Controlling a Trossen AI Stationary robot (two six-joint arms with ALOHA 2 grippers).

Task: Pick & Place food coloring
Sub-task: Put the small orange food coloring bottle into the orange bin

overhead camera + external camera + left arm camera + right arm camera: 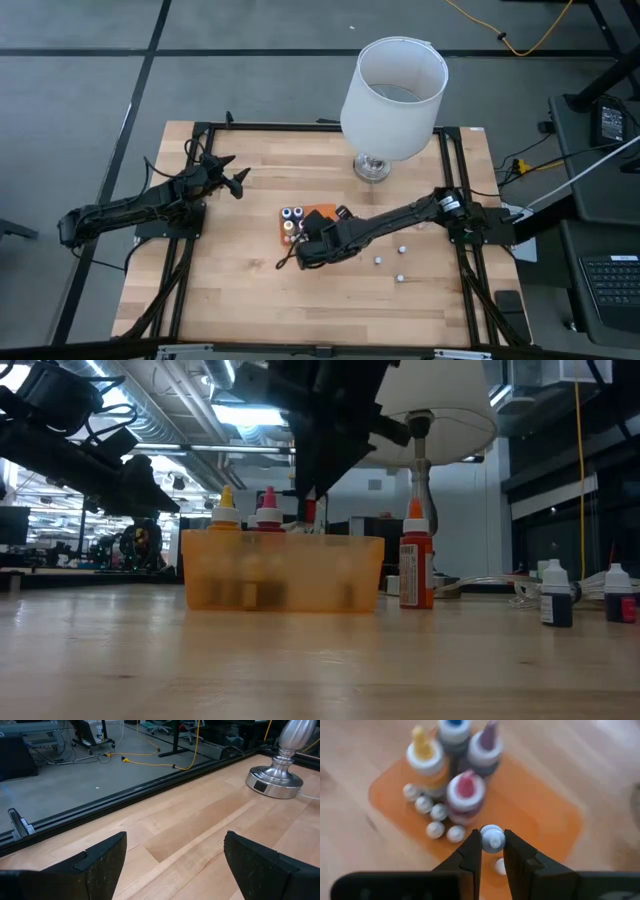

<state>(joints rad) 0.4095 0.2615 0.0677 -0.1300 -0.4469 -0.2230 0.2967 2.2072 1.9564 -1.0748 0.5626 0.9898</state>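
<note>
Right now: right tool (492, 849) w/ bottle (492, 838) (pinched) above tray (547, 822)

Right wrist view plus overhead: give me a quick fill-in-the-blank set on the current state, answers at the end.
1. The right gripper is shut on a small bottle's ____ cap.
2. That gripper hangs over the ____ tray.
3. The left gripper is ____, holding nothing.
4. The lamp stands at the table's ____ edge.

Answers: white; orange; open; far
</note>
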